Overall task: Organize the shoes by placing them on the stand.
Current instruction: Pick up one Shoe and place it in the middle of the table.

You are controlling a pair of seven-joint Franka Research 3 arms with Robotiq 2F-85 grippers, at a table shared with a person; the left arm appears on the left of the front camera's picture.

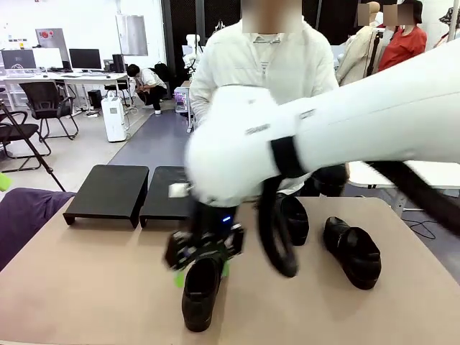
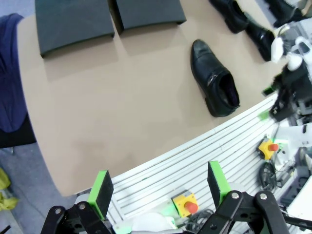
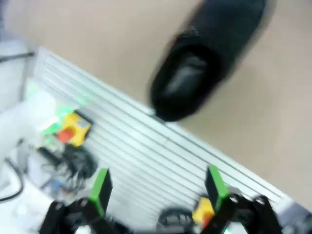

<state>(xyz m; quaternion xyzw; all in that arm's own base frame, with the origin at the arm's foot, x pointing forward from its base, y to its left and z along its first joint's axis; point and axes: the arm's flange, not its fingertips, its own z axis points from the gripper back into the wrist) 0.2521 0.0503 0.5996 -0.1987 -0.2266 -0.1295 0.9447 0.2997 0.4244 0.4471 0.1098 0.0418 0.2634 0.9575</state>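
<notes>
Your right claw hangs released, its green pads spread, above the near end of the nearest shoe. I cannot tell whether it touches the leather. From its wrist the picture is blurred, and that shoe lies on the counter ahead of the pads with nothing between them. Your left claw is released too, grasping nothing, poised above the counter's near edge. A second shoe and a third shoe lie on the counter to the right. The stand sits at the far left, its two trays side by side, apart from all three shoes. A person stands across the counter.
</notes>
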